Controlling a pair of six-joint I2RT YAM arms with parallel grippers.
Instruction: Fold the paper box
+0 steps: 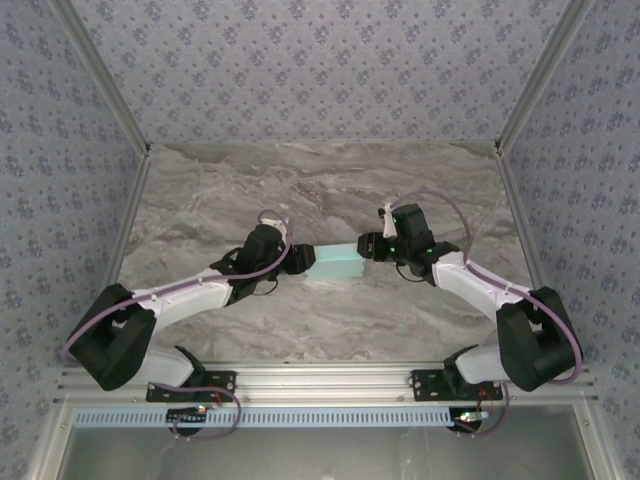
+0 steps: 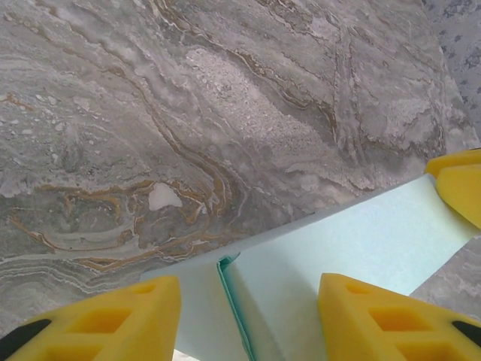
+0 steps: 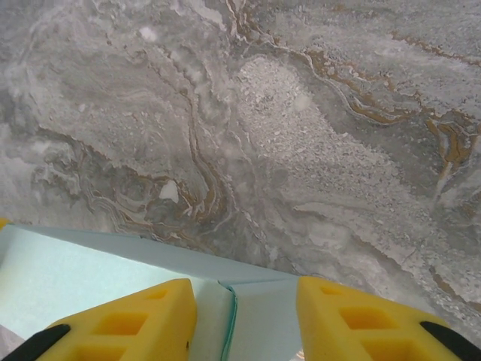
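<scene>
Left gripper (image 2: 249, 289) is standing about half open, straddling the 9 o'clock end of the paper box (image 1: 336, 263). Right gripper (image 3: 246, 289) is doing likewise at the 3 o'clock end. Whether either pair of yellow fingers is actually pressing the card cannot be told.

The box is lying over the middle of the bench (image 1: 300, 190), its long axis running 9 to 3. In my judgement, the opposed end-on placement is steadying the mint shell for closing its ends. A seam is gaping slightly between each gripper's fingers.

The end flaps, the underside and any contact with the bench are being hidden by the fingers and cut off by the frame edges.
</scene>
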